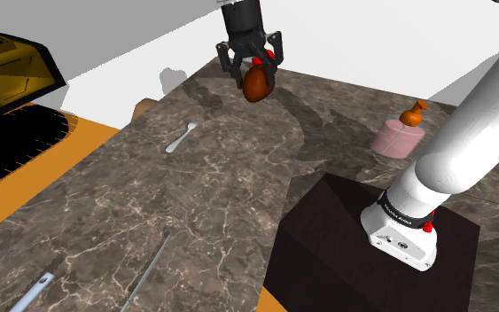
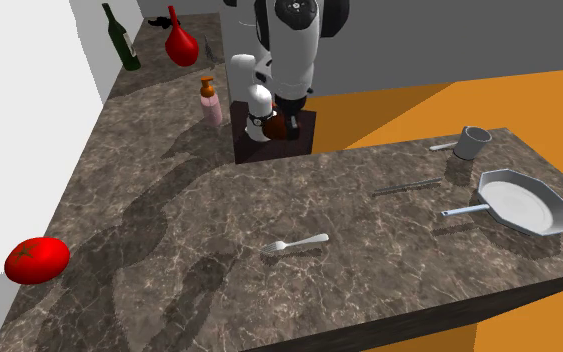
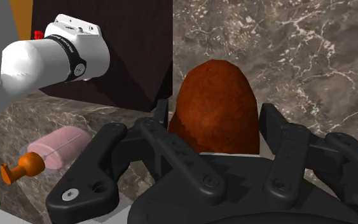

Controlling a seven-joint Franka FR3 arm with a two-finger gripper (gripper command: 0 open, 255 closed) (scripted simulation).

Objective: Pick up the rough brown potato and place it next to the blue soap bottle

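Desk (image 1: 221, 195) of dark veined stone is the biggest thing here, and the white arm (image 1: 478, 133) reaches over it from the dark box stand (image 1: 327, 257). The gripper (image 1: 256, 78) hangs high above the desk. Its fingers (image 3: 171, 149) are squeezed onto the brown potato (image 1: 257, 87), one on each side, so the potato is up in the air and not touching the desk. I think the potato is hard, a bit heavy and not easy to break. The task calls its skin rough, so it should not slip much. It is round, so a hold across the fat middle looks best. The soap bottle (image 1: 398, 137) looks pink with an orange pump, not blue. It stands on the desk near the stand, well apart from the potato. The shoulder view shows the gap under the potato. The wrist view shows the fingers hugging it. The second exterior view shows a frying pan (image 2: 519, 200), a red tomato (image 2: 37, 260) and a fork (image 2: 294, 244) on the desk.
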